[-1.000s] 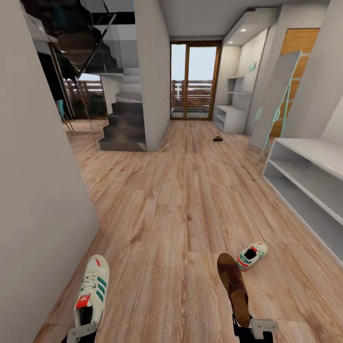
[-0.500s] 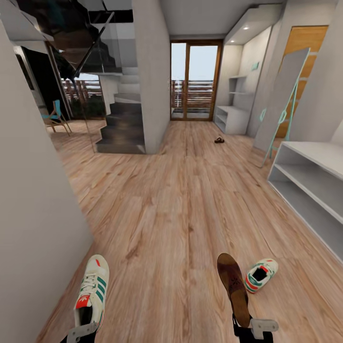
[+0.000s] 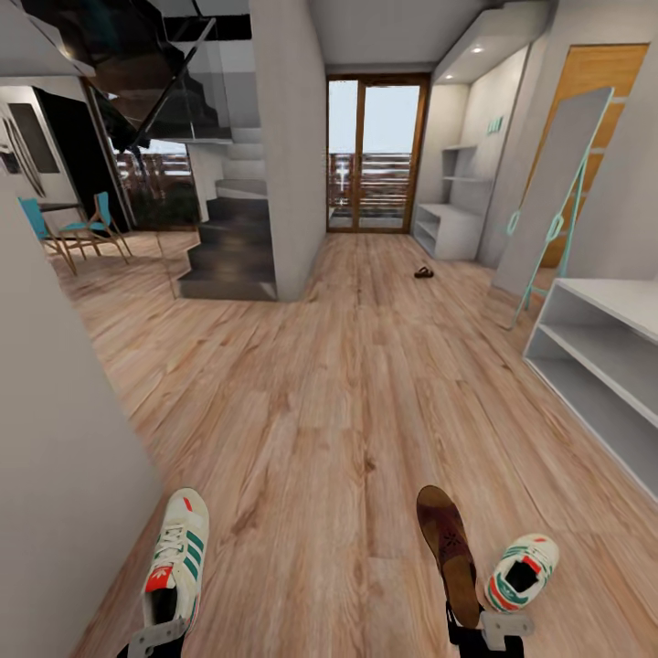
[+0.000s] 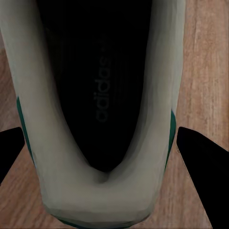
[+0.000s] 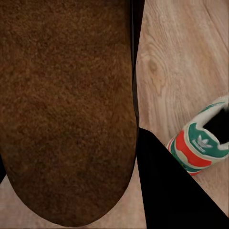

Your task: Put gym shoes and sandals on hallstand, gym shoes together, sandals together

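With our left pincer (image 3: 157, 637) clamped on a sneaker (image 3: 178, 555) and right pincer (image 3: 484, 631) on a sandal (image 3: 448, 548), we should roll steadily to the far hallstand (image 3: 445, 228), loads level.

grey metal pincer (image 3: 157, 637) brackets with screw holes, black fingers (image 4: 205, 167)

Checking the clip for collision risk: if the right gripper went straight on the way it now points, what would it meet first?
Probably nothing near: past the sandal the right gripper holds, bare corridor floor runs ahead; depth is uncertain.
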Tool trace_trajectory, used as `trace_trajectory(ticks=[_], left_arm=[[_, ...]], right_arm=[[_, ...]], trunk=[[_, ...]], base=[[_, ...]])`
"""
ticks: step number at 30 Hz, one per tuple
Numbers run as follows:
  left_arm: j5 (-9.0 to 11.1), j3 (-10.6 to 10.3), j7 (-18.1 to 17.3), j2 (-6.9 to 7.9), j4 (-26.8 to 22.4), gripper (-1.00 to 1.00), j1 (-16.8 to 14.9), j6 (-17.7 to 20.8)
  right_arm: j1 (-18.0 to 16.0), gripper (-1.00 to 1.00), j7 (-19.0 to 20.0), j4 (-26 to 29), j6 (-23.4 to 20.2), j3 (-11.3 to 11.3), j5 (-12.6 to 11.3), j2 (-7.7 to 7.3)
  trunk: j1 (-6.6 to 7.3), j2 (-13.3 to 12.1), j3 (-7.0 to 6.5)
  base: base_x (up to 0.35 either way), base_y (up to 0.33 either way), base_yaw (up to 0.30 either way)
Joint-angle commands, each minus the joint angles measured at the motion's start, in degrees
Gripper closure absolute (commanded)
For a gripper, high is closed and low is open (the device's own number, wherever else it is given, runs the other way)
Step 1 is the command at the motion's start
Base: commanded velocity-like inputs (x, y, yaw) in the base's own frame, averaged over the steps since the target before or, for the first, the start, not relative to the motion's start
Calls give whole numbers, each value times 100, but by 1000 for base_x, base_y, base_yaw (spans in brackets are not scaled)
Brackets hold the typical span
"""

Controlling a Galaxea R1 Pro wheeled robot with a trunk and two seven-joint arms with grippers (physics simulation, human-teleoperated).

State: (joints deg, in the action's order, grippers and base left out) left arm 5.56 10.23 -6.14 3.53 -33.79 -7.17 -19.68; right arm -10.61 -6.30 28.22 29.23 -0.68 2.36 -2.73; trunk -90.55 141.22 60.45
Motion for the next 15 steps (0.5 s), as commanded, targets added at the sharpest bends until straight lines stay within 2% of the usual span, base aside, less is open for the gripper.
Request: trace_trajectory(ticks=[1, 15], left_arm=[[60, 17, -63, -2, 4, 100, -3, -6], [60, 14, -63, -2, 4, 100, -3, -8]], right_arm=[[-3, 100, -12, -1, 13, -2, 4, 1], [-3, 100, -12, -1, 13, -2, 2, 1]], trunk=[[-2, 2, 5], [-2, 2, 5]], base=[[340, 0, 0], [340, 0, 0]])
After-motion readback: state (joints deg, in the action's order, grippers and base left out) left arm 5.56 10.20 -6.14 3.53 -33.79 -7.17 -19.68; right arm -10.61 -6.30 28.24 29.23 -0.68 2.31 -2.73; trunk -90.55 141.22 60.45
